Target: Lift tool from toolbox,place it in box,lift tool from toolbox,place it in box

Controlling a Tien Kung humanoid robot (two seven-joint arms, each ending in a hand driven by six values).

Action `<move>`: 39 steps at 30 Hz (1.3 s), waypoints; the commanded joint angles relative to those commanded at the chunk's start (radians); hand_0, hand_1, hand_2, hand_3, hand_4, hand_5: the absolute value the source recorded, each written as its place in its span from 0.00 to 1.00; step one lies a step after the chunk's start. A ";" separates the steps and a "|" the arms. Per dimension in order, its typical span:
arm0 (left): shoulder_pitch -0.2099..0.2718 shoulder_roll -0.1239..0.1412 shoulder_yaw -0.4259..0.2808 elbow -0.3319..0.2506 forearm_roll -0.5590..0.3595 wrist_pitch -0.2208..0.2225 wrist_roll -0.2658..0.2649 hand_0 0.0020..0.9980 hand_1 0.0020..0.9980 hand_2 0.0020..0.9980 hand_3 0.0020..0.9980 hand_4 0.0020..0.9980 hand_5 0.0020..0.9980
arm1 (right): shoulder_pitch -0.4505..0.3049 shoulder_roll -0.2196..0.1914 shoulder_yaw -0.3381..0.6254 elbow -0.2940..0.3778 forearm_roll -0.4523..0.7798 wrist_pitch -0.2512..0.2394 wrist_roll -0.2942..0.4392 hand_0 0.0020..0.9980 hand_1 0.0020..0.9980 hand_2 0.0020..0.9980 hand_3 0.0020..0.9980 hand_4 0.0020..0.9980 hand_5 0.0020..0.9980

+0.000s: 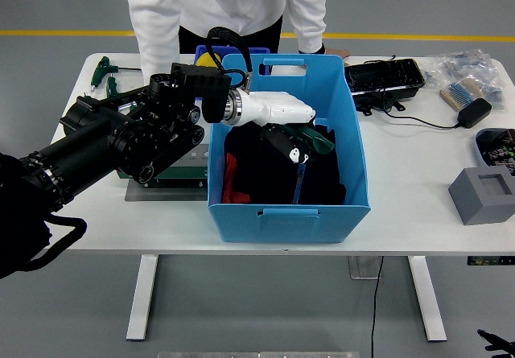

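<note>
Left hand [291,133]: white, five-fingered, on black arm entering from left; reaches over rim into blue box [354,125]. Fingers curled around green-handled tool [310,142], shaft hanging down toward dark cloth inside; held low, presumably for release without a drop.
Toolbox [173,173]: green, on grey base, left of box, mostly hidden behind arm.
Right hand: black fingers just visible at bottom right corner.
Person [225,4]: white top, standing at far side, hands off the box.
Second green tool [103,70]: far left corner of white table [402,205].
</note>
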 joint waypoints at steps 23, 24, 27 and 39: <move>-0.012 0.000 -0.098 0.006 0.003 0.152 -0.061 0.50 0.61 0.67 0.61 0.82 0.66 | -0.004 -0.003 0.021 0.004 -0.043 0.005 -0.012 0.62 0.60 0.67 0.54 0.78 0.65; -0.012 0.000 -0.110 0.004 -0.001 0.170 -0.072 0.50 0.61 0.67 0.61 0.82 0.66 | -0.005 -0.002 0.023 0.004 -0.045 0.005 -0.012 0.62 0.60 0.67 0.54 0.78 0.65; -0.010 0.000 -0.152 -0.008 -0.014 0.227 -0.104 0.53 0.65 0.69 0.61 0.82 0.65 | -0.008 -0.001 0.027 0.004 -0.052 0.006 -0.013 0.62 0.60 0.67 0.54 0.78 0.65; 0.050 0.020 -0.323 -0.099 0.032 0.317 -0.117 0.54 0.63 0.68 0.61 0.83 0.66 | -0.015 0.002 0.011 0.001 -0.016 0.001 -0.002 0.62 0.60 0.67 0.54 0.78 0.66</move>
